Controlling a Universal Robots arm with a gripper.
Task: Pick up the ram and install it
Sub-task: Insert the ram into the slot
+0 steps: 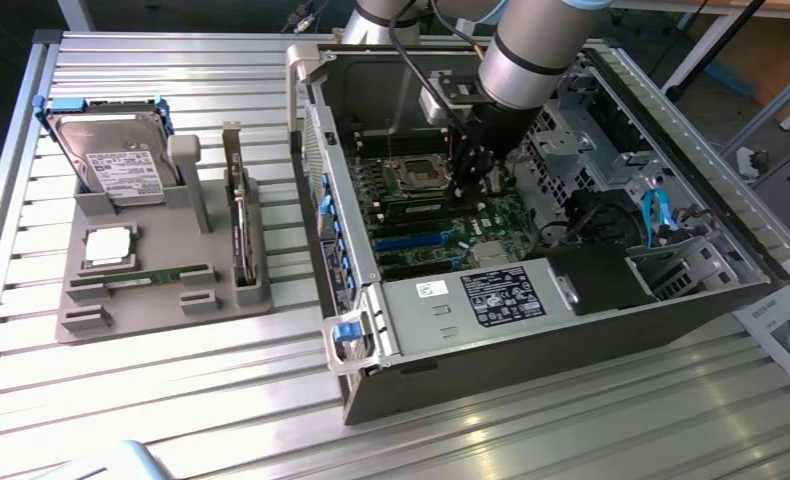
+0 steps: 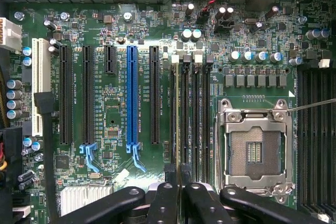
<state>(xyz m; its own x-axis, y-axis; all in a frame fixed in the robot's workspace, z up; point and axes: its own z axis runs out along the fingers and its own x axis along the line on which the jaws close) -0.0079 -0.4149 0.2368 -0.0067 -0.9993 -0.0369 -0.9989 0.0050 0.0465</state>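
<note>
Gripper (image 1: 473,188) clamped on the ram (image 2: 179,114), held edge-on inside the computer case. Its long axis runs parallel to the memory slots (image 2: 201,119) just beneath. The CPU socket (image 1: 415,178) sits at the gripper's nine o'clock in the exterior view.

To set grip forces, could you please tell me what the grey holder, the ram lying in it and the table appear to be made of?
The grey holder looks like matte plastic, possibly printed: uniform dull grey, blocky shapes. The ram looks like green circuit-board laminate, judging by colour. The table looks like bare metal, probably aluminium: ribbed silvery slats with bright reflections.
</note>
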